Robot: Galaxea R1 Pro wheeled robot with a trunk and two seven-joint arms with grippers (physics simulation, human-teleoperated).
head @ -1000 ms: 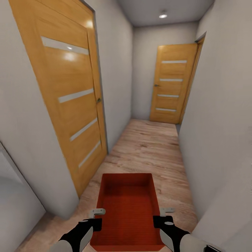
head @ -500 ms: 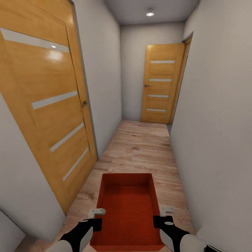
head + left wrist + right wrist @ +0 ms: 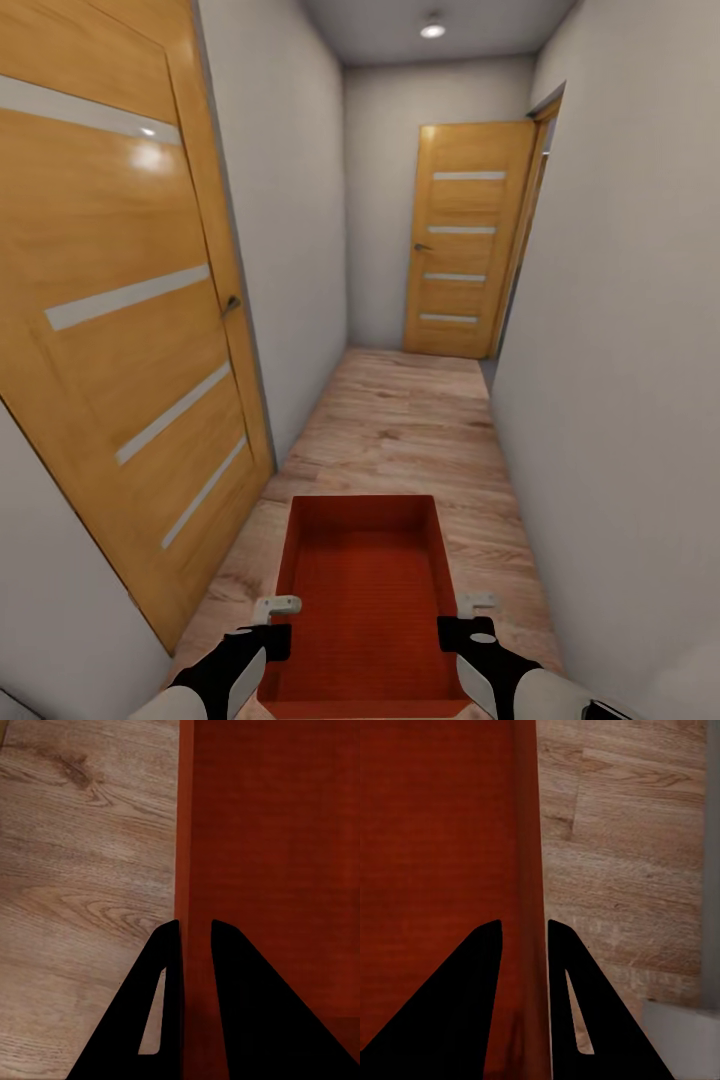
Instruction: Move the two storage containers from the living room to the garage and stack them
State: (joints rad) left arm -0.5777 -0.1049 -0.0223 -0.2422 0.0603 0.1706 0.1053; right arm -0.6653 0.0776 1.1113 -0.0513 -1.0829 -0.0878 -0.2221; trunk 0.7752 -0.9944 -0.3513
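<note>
Red bin: carried over plank floor in hallway; each side wall is pinched by left gripper and right gripper.

Storage container's near end cut off.

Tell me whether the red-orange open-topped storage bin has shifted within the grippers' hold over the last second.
No. The red-orange bin sits the same against the left gripper and right gripper; the orange striped door slid because the camera moved.
</note>
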